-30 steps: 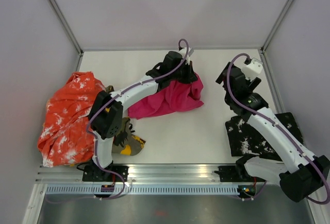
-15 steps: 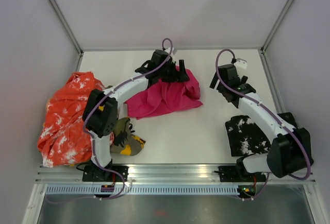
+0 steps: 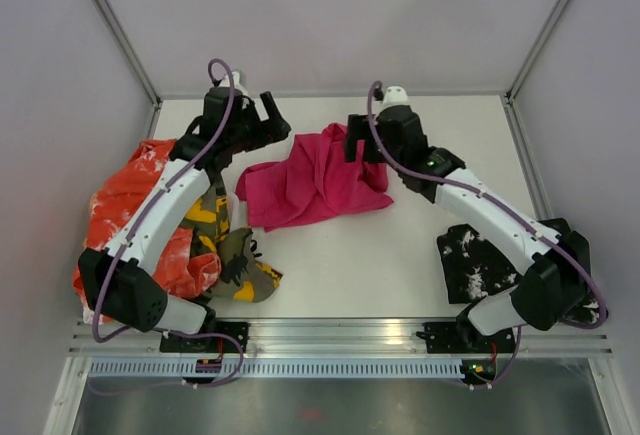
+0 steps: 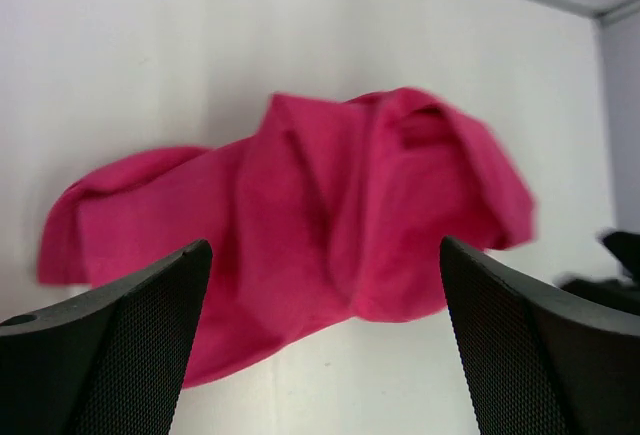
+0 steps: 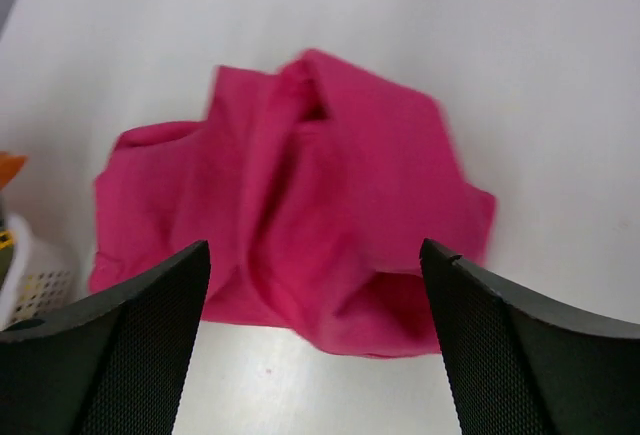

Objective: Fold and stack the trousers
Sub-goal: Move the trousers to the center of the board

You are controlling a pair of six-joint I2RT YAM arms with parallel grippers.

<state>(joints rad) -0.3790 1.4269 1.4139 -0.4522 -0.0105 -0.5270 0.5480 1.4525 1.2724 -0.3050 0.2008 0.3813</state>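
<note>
The magenta-pink trousers (image 3: 315,187) lie crumpled at the table's middle back, also seen in the left wrist view (image 4: 300,225) and the right wrist view (image 5: 300,195). My left gripper (image 3: 275,121) hovers open just left of them, nothing between its fingers (image 4: 110,355). At their right edge my right gripper (image 3: 355,145) is open and also empty, its fingers (image 5: 520,355) framing the cloth below. Orange-white mottled trousers (image 3: 125,210) are heaped at the left, the camouflage pair (image 3: 240,260) beside them. The black splattered pair (image 3: 480,265) lies at the right.
White walls with metal corner posts (image 3: 120,30) close in the table (image 3: 350,265) on three sides. The arms' bases sit on a rail (image 3: 330,333) at the near edge. The left arm reaches over the orange heap.
My left gripper has opened, let go of the pink trousers and drawn back to the left. The right arm has swung left, up to the trousers' right edge.
</note>
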